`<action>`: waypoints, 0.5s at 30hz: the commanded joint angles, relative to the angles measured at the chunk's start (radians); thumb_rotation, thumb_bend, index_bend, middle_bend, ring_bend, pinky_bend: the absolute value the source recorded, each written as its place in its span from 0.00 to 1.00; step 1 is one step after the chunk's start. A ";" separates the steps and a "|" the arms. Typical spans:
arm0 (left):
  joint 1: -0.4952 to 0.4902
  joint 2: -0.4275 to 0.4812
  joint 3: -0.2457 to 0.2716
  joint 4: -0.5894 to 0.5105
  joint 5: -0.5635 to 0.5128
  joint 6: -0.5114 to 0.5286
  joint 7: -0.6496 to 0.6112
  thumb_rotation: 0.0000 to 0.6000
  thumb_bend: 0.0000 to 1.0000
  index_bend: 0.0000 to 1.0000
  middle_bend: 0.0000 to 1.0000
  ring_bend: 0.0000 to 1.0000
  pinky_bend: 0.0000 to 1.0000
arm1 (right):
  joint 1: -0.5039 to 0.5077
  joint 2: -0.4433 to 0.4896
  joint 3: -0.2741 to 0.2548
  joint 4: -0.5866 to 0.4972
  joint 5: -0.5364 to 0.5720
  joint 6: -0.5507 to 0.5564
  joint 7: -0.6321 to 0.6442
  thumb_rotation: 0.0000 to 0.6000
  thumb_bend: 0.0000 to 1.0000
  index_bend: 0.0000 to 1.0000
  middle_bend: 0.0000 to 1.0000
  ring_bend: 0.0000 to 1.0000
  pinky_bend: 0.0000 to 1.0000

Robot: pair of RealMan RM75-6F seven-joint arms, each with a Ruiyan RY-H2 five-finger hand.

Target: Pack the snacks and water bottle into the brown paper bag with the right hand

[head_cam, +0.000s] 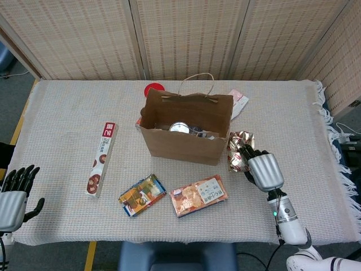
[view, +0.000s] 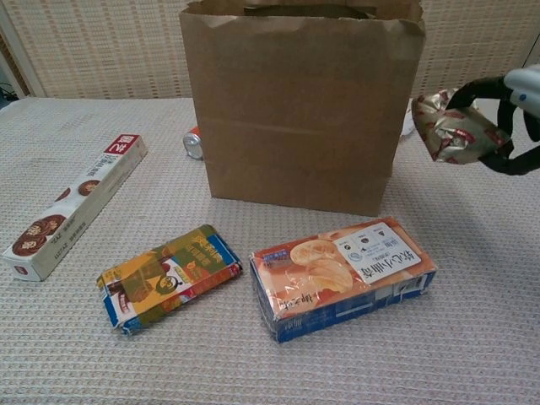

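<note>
R hand [head_cam: 264,171] gripping foil snack [head_cam: 239,149], beside bag [head_cam: 186,135]

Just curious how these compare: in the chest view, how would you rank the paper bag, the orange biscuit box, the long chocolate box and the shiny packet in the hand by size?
1. Brown paper bag, clearly largest.
2. Orange biscuit box and long chocolate box: too alike, and the orange one sits nearer the camera.
3. Shiny packet, smallest, held by the right hand.

Head view: high above the near edge, looking steeply down over the whole tabletop [head_cam: 293,113] to the woven screens behind. Chest view: low and close, looking down at a slant across the cloth at the brown paper bag [view: 299,105]. Shared by both: bag front, three snack packs before it, right side.
</note>
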 commanded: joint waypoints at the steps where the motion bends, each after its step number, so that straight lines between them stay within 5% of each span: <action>1: 0.000 -0.001 0.000 -0.001 -0.001 0.000 0.002 1.00 0.37 0.00 0.00 0.00 0.00 | -0.011 0.100 0.067 -0.116 -0.046 0.066 0.021 1.00 0.52 0.60 0.48 0.48 0.58; 8: 0.000 -0.001 -0.001 -0.003 -0.003 0.000 0.005 1.00 0.37 0.00 0.00 0.00 0.00 | 0.080 0.156 0.259 -0.247 0.056 0.068 -0.061 1.00 0.52 0.60 0.48 0.48 0.58; 15: 0.000 0.000 -0.002 -0.001 -0.003 -0.001 -0.003 1.00 0.37 0.00 0.00 0.00 0.00 | 0.249 0.051 0.380 -0.186 0.274 0.014 -0.229 1.00 0.52 0.60 0.48 0.48 0.58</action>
